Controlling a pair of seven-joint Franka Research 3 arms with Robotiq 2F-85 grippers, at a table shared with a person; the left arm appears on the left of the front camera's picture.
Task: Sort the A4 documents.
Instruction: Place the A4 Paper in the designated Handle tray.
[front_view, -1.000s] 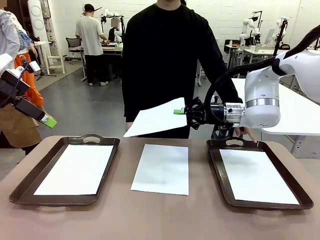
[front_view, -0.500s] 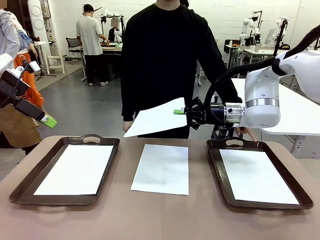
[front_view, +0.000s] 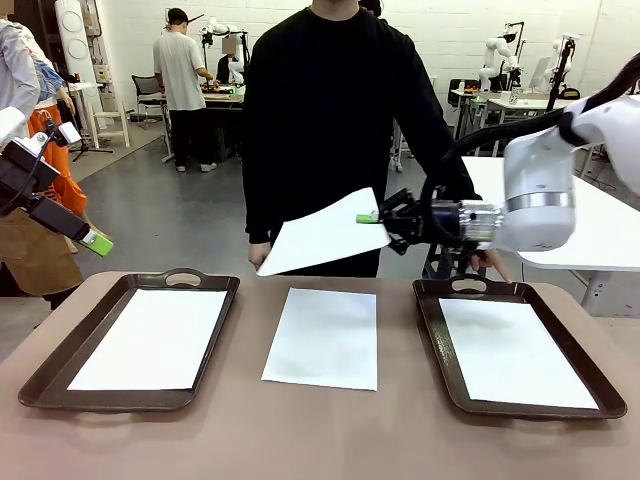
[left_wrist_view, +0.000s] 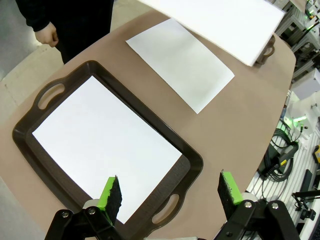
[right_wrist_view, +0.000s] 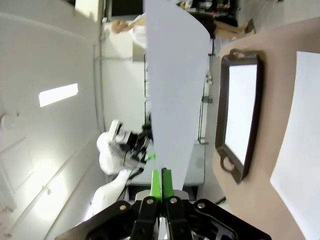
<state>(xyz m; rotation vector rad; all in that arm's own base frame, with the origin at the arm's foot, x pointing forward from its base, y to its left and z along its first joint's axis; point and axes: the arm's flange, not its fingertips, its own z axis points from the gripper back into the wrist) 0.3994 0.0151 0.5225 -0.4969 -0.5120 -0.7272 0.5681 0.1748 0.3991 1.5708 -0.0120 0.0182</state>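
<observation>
My right gripper (front_view: 373, 219) is shut on the edge of one A4 document (front_view: 318, 236), a white sheet held slanted in the air above the table's far middle. The right wrist view shows the same held sheet (right_wrist_view: 175, 75) rising from the closed fingertips of that gripper (right_wrist_view: 162, 181). A second sheet (front_view: 323, 337) lies flat on the table between the trays. Each brown tray holds a sheet: the left sheet (front_view: 150, 338) and the right sheet (front_view: 515, 350). My left gripper (front_view: 95, 241) hangs open, high over the left tray's sheet (left_wrist_view: 105, 145), with nothing between its pads (left_wrist_view: 112, 196).
The left tray (front_view: 185, 276) and right tray (front_view: 428, 335) flank the middle sheet. A person in black stands at the far edge, one hand (front_view: 258, 256) hanging near the held sheet's low corner. The table's front edge lies bare. Cables (left_wrist_view: 280, 152) run off the table's side.
My right gripper has drawn slightly to the right and up, carrying the held sheet with it. The left arm and the sheets on the table have not moved.
</observation>
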